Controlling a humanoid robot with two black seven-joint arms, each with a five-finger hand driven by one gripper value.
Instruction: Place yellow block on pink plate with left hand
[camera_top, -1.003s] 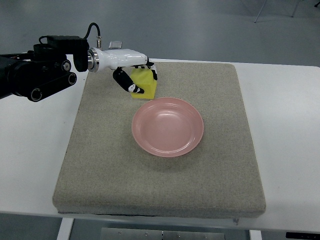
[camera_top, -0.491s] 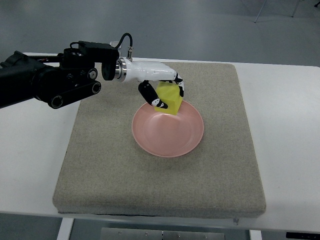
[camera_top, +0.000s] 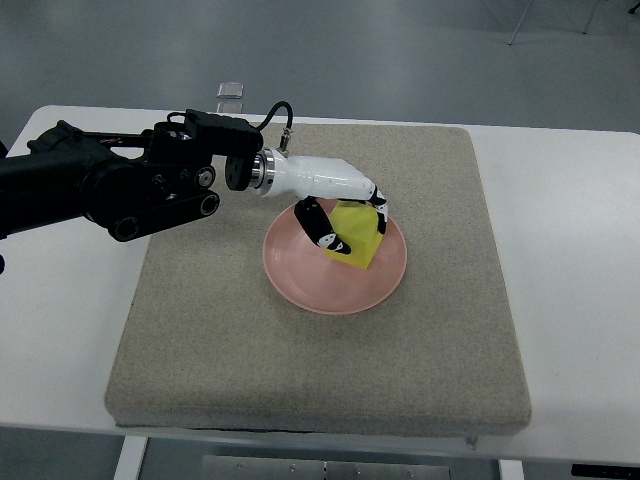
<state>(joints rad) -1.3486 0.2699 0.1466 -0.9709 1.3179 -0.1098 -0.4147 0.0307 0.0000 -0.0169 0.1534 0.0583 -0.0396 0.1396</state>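
Above the grey mat (camera_top: 200, 330), left hand (camera_top: 335, 205) fingers (camera_top: 318, 226) clamp yellow block (camera_top: 356, 234) over pink plate (camera_top: 310, 290).

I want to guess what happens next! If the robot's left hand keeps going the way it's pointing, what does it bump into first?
Probably the pink plate. The left hand points right and downward, holding the yellow block over the plate's middle, so the block's bottom would likely touch first. Whether it already touches isn't clear from above.

Yellow block (camera_top: 356, 235): small cube, bright yellow, tilted, centre of frame, over the upper part of the plate, partly hidden by fingers. Pink plate (camera_top: 335, 285): round, shallow, glossy, upright, centre of frame.
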